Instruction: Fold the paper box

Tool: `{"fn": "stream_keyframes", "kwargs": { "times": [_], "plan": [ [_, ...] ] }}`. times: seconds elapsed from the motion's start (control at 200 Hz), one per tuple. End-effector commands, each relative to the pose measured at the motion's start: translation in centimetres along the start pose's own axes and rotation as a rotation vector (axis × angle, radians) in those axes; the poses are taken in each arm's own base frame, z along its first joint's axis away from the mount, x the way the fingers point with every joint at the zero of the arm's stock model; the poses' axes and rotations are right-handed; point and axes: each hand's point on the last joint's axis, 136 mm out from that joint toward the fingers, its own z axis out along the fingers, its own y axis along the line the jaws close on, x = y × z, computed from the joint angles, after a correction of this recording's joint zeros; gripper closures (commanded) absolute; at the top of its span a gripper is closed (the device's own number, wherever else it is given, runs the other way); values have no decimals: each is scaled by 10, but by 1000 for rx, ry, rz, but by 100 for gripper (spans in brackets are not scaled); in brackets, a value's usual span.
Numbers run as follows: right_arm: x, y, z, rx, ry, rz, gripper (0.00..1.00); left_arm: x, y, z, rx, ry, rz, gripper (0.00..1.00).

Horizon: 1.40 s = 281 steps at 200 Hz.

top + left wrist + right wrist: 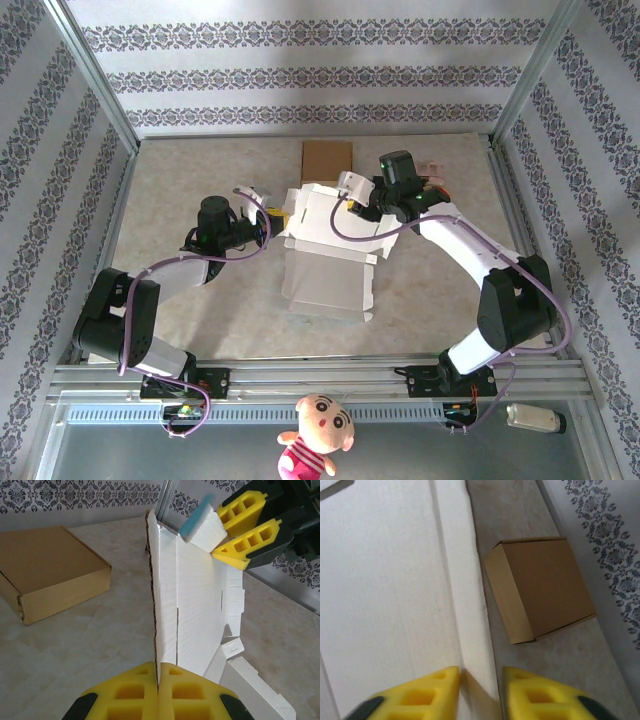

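the paper box [325, 275] sat at the middle of the tabletop [180, 190]. left pincer [158, 682] clamped its upright wall [165, 595]; right pincer [480, 690] narrowly straddled a flap [465, 605], grip unclear. if that hold was loose, the flap could spring open.

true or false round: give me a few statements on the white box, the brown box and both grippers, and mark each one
1. The left gripper is shut on an upright wall of the white paper box. True.
2. The brown box stands open. False: it is closed.
3. The brown box rests on top of the white paper box. False: it sits on the table, near it.
4. The right gripper has its fingers either side of an edge of the white paper box. True.
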Motion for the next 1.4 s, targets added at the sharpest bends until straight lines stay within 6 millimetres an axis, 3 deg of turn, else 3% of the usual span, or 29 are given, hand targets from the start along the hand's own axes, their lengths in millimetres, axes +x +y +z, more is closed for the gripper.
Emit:
{"fn": "stream_keyframes", "kwargs": {
  "times": [0.0,0.03,0.09,0.125,0.155,0.275,0.32,0.365,0.485,0.645,0.864,0.949,1.049,1.164,1.399],
  "plan": [
    [-9,-1,-6,-4,-29,-5,87,-13,-4,-3,11,-35,47,100],
    [-9,-1,-6,-6,-30,-5,88,-12,-4,-3,11,-31,42,100],
    [-8,-1,-7,-1,-24,-5,100,-14,-2,-1,5,-34,34,100],
    [-10,-1,-7,4,-24,-10,100,-14,-1,-1,-3,-33,23,100],
    [-12,-1,-8,10,-25,-15,100,-15,1,-1,-11,-33,12,93],
    [-25,-7,-12,83,-17,-70,100,-28,3,-6,-46,-87,-68,46],
    [-29,-10,-12,131,4,-110,100,-35,5,-10,-71,-113,-128,36],
    [-33,-16,-13,186,28,-154,100,-42,7,-15,-97,-135,-184,33],
    [-35,-27,-10,305,118,-283,100,-52,17,-26,-184,-166,-416,32],
    [-24,-32,7,433,252,-509,100,-37,26,-28,-276,-86,-837,42],
    [-19,-22,26,500,289,-629,100,-61,21,-10,-71,-248,-1132,51],
    [-19,-20,30,517,293,-645,100,-83,12,3,48,-286,-1163,50],
    [-18,-19,32,538,299,-637,100,-95,2,24,124,-285,-1173,50],
    [-19,-14,34,537,288,-632,100,-85,4,42,92,-297,-1214,50],
    [-22,-10,32,537,273,-622,100,-60,23,52,-76,-308,-1184,50]
  ]
}}
